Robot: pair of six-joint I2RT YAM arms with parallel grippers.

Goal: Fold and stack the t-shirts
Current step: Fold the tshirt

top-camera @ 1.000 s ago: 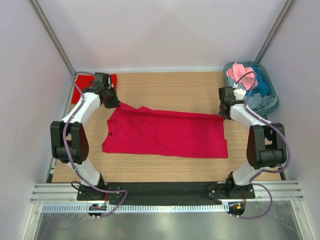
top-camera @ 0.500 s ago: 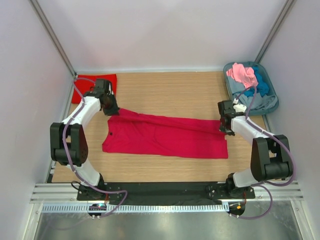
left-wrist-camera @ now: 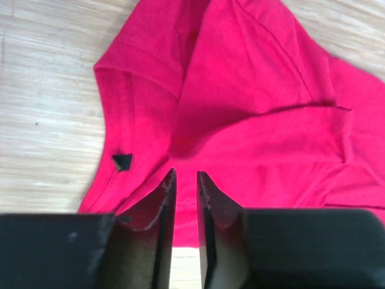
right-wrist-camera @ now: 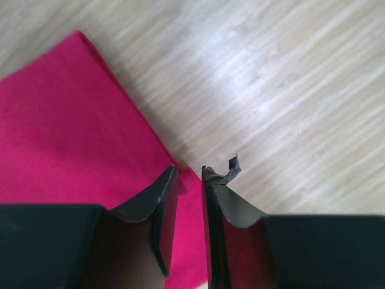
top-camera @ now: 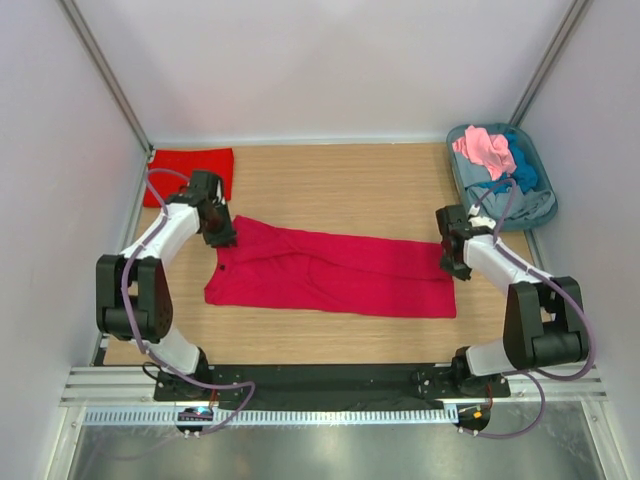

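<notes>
A crimson t-shirt (top-camera: 330, 275) lies spread across the middle of the wooden table, its far edge partly folded over toward the near side. My left gripper (top-camera: 225, 240) is opening over the shirt's left far edge near the collar; the cloth (left-wrist-camera: 252, 108) fills the left wrist view, with red between the nearly closed fingers (left-wrist-camera: 186, 174). My right gripper (top-camera: 452, 265) is opening at the right far corner; in the right wrist view the cloth (right-wrist-camera: 54, 120) lies left of and between the fingers (right-wrist-camera: 189, 170). A scarlet shirt (top-camera: 190, 172) lies folded at the far left corner.
A grey-blue oval tub (top-camera: 545, 185) at the far right holds a pink shirt (top-camera: 483, 147), a blue shirt (top-camera: 522, 170) and a grey shirt (top-camera: 520, 205). White walls enclose the table on three sides. A black rail runs along the near edge.
Both grippers have moved toward the near edge, carrying the shirt's far edge over the shirt. The shirt now looks narrower front to back.
</notes>
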